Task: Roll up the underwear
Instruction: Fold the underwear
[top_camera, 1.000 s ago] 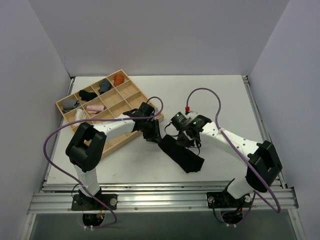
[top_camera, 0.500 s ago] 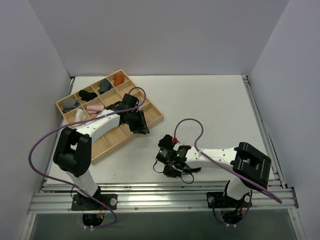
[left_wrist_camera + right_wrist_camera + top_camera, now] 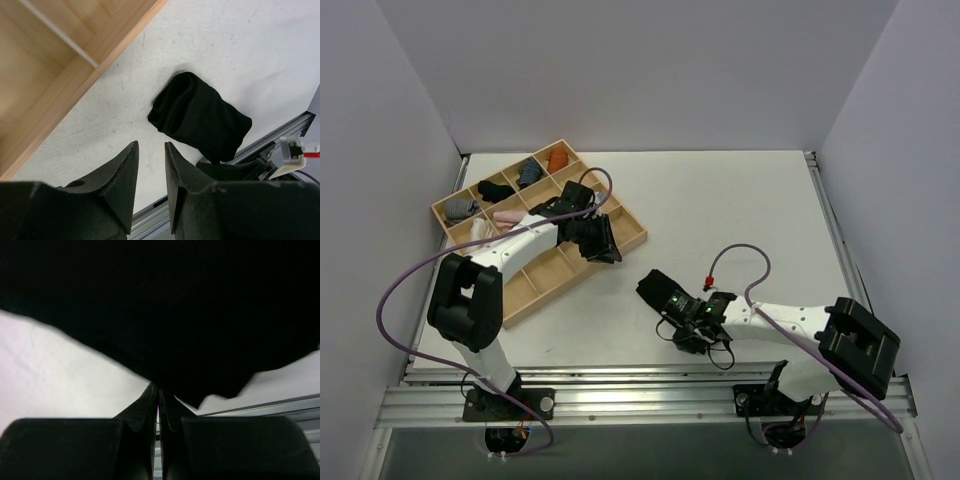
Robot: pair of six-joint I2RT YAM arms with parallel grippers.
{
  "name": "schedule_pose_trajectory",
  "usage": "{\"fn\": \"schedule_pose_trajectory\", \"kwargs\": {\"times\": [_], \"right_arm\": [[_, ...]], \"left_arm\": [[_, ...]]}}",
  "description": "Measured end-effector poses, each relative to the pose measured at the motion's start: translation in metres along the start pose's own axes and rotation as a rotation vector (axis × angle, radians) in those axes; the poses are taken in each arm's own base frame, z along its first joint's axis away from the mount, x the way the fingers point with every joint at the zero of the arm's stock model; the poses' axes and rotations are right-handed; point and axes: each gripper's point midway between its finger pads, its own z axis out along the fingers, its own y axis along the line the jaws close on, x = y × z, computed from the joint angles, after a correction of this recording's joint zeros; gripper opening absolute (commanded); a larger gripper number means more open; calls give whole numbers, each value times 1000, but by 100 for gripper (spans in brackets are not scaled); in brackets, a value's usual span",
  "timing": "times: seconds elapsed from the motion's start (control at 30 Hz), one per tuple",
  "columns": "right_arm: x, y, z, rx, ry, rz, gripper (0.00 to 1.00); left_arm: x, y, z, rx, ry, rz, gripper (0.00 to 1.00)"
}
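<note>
The underwear [image 3: 657,290] is a long flat strip of black fabric, lying on the white table near the front edge. It also shows in the left wrist view [image 3: 200,117] and fills the top of the right wrist view [image 3: 160,300]. My right gripper [image 3: 680,312] is at its near end, with the jaws shut on the fabric's edge [image 3: 158,390]. My left gripper [image 3: 605,250] hovers by the wooden tray's right side, well left of the underwear. Its jaws [image 3: 151,155] stand a little apart and hold nothing.
The wooden compartment tray [image 3: 636,240] lies at the back left, with its rim in the left wrist view [image 3: 100,55]. It holds small rolled bundles: black [image 3: 495,188], grey [image 3: 527,172], orange [image 3: 557,158] and pink [image 3: 510,215]. The table's metal front rail [image 3: 640,385] runs just below the right gripper.
The underwear was a long flat strip between both grippers and is still a long flat strip. My left gripper let go and drew back to the tray. My right gripper moved toward the front edge.
</note>
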Motion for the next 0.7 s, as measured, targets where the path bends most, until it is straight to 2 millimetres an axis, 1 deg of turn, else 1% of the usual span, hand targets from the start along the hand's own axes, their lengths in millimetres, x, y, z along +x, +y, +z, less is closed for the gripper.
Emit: {"fn": "schedule_pose_trajectory", "kwargs": {"times": [0.13,0.2,0.33,0.37,0.43,0.47,0.57,0.67,0.7], "right_arm": [[-29,-27,-2,56,-53,93,0],[-46,-36,-4,78,-75,138,0],[-89,-57,1,136,-124,227,0],[-97,-62,2,149,-132,236,0],[-121,-77,8,198,-139,258,0],[-133,-79,10,214,-135,259,0],[-180,-73,19,234,-143,227,1],[-233,-49,32,228,-156,131,6],[-250,-37,36,215,-165,84,10]], "left_arm": [[-8,-8,-2,21,-13,27,37],[-10,-10,-4,28,-18,37,38],[-13,-15,-4,44,-15,61,41],[-12,-18,-4,54,-9,68,42],[-11,-23,-2,78,7,85,43],[-10,-25,0,89,20,95,43],[-5,-29,8,99,53,127,44],[5,-28,15,90,88,156,44],[8,-27,16,86,99,164,44]]}}
